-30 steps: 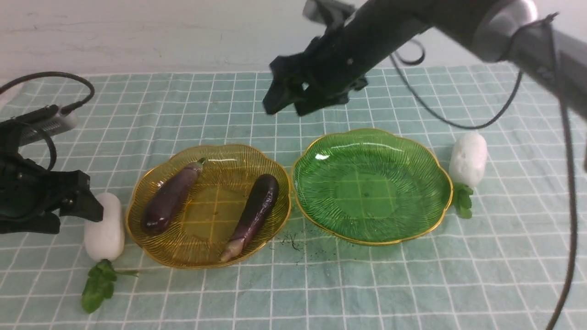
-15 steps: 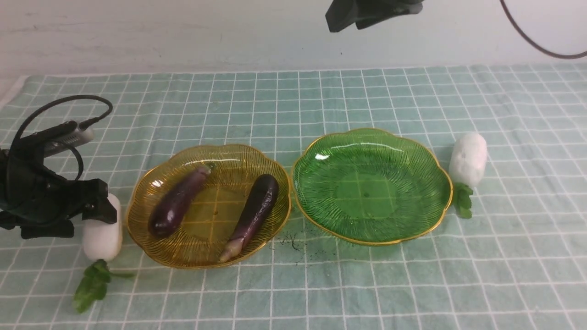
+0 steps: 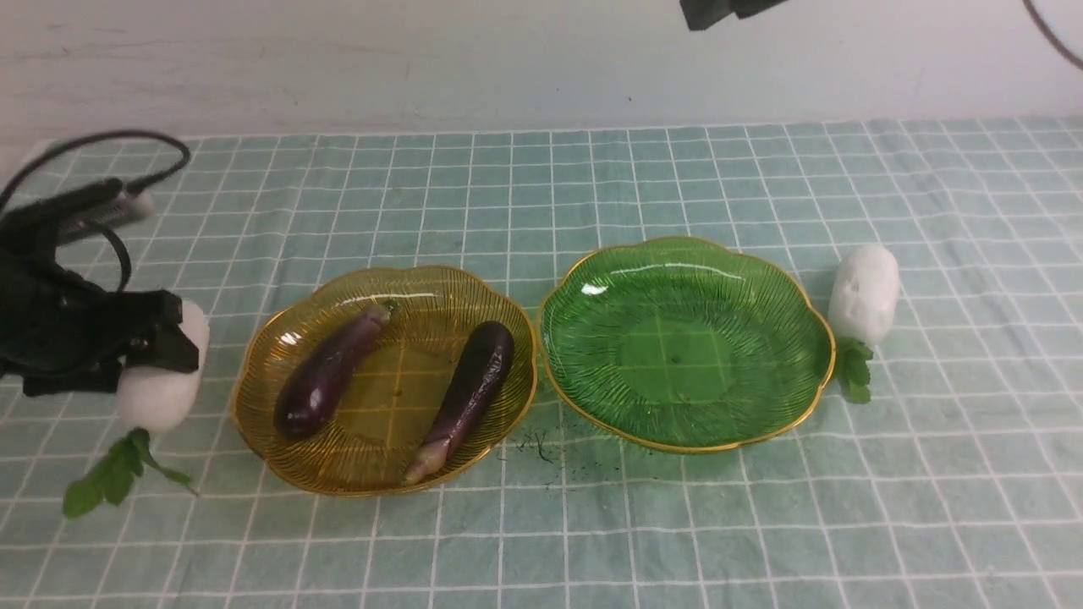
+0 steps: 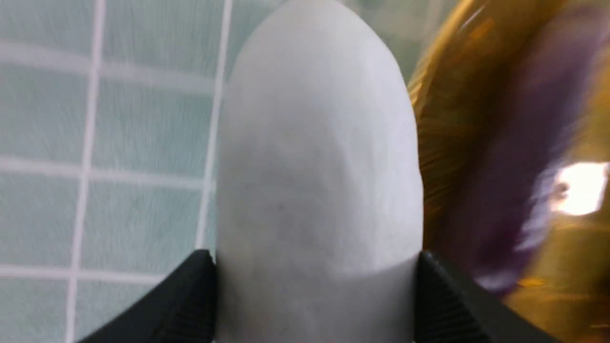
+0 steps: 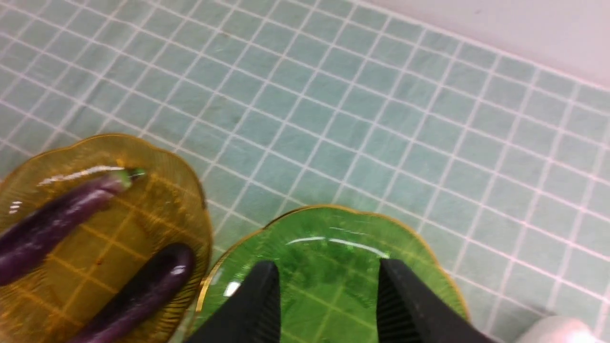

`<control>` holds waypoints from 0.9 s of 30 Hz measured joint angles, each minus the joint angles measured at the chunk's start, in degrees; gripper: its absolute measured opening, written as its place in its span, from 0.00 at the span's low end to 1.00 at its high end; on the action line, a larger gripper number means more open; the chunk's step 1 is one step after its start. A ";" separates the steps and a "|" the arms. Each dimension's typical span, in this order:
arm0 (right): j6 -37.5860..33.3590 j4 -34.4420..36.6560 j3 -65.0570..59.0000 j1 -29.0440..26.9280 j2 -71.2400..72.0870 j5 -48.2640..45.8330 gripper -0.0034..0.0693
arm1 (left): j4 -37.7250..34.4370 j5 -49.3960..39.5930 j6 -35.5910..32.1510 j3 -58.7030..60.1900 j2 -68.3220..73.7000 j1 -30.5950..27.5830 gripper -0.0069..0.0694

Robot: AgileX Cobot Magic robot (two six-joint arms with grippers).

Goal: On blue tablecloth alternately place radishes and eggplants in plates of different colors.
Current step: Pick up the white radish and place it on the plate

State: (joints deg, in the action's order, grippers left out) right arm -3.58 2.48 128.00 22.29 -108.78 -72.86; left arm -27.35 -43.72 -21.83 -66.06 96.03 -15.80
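On the blue tablecloth the amber plate holds two eggplants. Beside it, the green plate holds nothing. My left gripper is shut on one radish, which hangs just off the cloth left of the amber plate, leaves dangling. In the left wrist view the radish fills the gap of the left gripper. The other radish lies right of the green plate. High over the green plate, my right gripper is open.
Dark specks lie on the cloth in front of the gap between the plates. A pale wall runs along the back edge. The left arm's cable loops above the cloth's far left.
My left gripper closed on the left radish and raised it off the cloth, slightly leftward. The right arm rose up and right, almost out of the front view.
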 joint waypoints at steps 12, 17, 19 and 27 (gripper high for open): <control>9.12 0.25 -4.64 -17.65 0.38 0.06 0.40 | -10.95 -6.22 -2.44 -18.39 -3.25 25.42 0.70; 9.12 5.01 -9.69 -25.69 -0.11 0.12 0.52 | -11.13 -2.13 -2.44 -22.31 6.07 36.63 0.70; 9.12 6.35 -10.48 -27.14 -1.26 0.11 0.58 | -11.13 0.20 -2.44 -23.50 9.15 39.28 0.70; 7.90 14.23 -10.85 -27.89 -12.43 0.75 0.85 | -11.15 7.10 -2.10 -28.63 23.36 44.54 0.70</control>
State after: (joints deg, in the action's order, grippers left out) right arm 4.32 16.71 117.15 -5.60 -121.21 -72.11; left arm -38.51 -36.62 -23.93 -94.69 119.38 28.75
